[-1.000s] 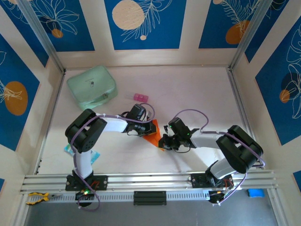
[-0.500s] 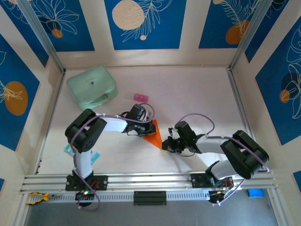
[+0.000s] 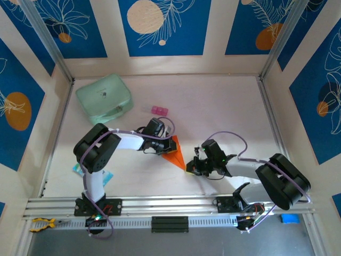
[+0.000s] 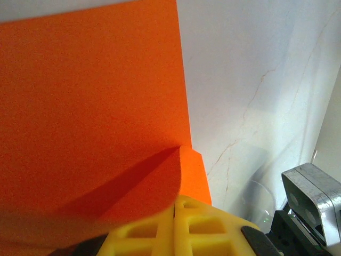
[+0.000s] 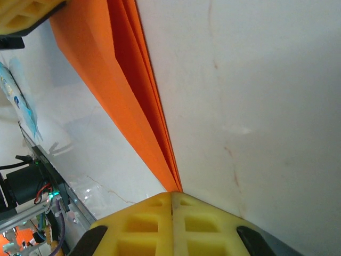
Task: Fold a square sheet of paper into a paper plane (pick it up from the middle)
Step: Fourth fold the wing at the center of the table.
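Moved: right gripper (image 3: 191, 166) has slid back toward its own base and away from the left gripper (image 3: 164, 146); its forearm and elbow have swung with it, sitting closer to the near rail than a second ago.
Unmoved: left gripper and left arm keep the same spot and pose.
Paper change: the narrow folded bright orange paper plane (image 3: 176, 153) now shows a longer bare strip between the two grippers, the right gripper having slid along it to its pointed end.
Right gripper state: yellow pads (image 5: 144, 226) pressed together, clamped on the plane's pointed end; stacked fold layers run straight into the seam between them.
Left gripper state: yellow pads (image 4: 205, 226) together, pinching a corner at the plane's wide end; the top layer bows up just ahead of the pads.
Plane position: stretched between the two grippers, low over the pale marbled table (image 3: 224, 106); whether its middle touches the surface cannot be told.
Beyond the left gripper: small pink block (image 3: 159, 110) near, on the far side, apart from the plane.
Further out: rounded mint-green case (image 3: 104, 98), well beyond the left gripper toward the far left corner, same place as before.
Behind the left arm: teal printed packet (image 3: 78, 169) beside its base.
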